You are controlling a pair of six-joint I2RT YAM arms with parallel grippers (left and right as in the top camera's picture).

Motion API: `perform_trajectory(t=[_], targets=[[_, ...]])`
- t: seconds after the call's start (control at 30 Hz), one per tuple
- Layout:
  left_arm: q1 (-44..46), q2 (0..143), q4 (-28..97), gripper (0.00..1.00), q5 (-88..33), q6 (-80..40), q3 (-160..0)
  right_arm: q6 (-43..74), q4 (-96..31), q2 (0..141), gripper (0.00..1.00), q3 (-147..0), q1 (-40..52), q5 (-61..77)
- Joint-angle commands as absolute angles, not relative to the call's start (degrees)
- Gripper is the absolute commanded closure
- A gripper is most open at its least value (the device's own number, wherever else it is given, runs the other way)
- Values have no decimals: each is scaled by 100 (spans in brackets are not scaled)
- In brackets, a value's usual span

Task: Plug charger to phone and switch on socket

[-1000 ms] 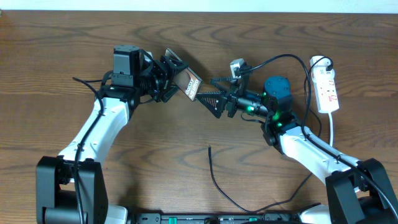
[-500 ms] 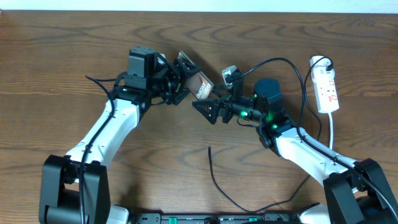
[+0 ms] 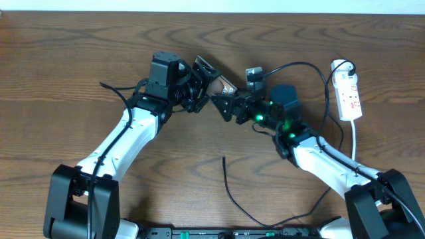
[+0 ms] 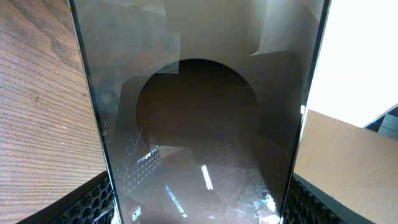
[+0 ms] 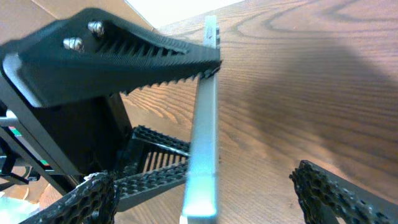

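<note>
Risking first a dropped phone (image 3: 221, 85): pinched in the left gripper (image 3: 204, 81), lifted off the table (image 3: 66, 53) and tilted, near the middle of the far edge. Spread wide around its thin side, the right gripper (image 3: 227, 106), clamping nothing; phone seen edge-on in the right wrist view, between the two fingers (image 5: 84, 199), apparently touching neither. Could knock the phone loose if closed off-centre, or twist it in the left hold. Also leaving the charger (image 3: 232, 189) flat toward the near edge, plug tip (image 3: 223, 158) well apart from both grippers. Plenty of bare wood toward the left edge and its corners. Tighter at the far right corner: socket (image 3: 350, 93) there with white cord (image 3: 355, 143), and a black arm cable (image 3: 299, 63) looping just beside; possible snag when reaching for the switch.
</note>
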State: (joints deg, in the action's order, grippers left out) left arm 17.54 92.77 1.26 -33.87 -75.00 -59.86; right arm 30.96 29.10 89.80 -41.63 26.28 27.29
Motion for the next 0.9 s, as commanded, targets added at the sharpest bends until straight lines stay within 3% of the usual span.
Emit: perform_trajectory(t=[0.0, 0.23, 0.47, 0.57, 0.87], targets=[[1782, 9135, 54, 92, -3339, -7577, -6016, 3280, 2910, 9002, 9, -4263, 2908, 2381], [1782, 9135, 54, 93, -3374, -7577, -6016, 3343, 2888, 9002, 9, -4263, 2974, 2248], [1789, 9135, 54, 93, -3389, -7644, -6016, 3535, 2884, 9002, 23, -4263, 2974, 2237], [1800, 9135, 49, 93, -3516, -7644, -6016, 3535, 2845, 9002, 35, -4263, 2974, 2235], [1813, 9135, 34, 93, -3688, -7640, -6016, 3533, 2801, 9002, 43, -4263, 2974, 2193]])
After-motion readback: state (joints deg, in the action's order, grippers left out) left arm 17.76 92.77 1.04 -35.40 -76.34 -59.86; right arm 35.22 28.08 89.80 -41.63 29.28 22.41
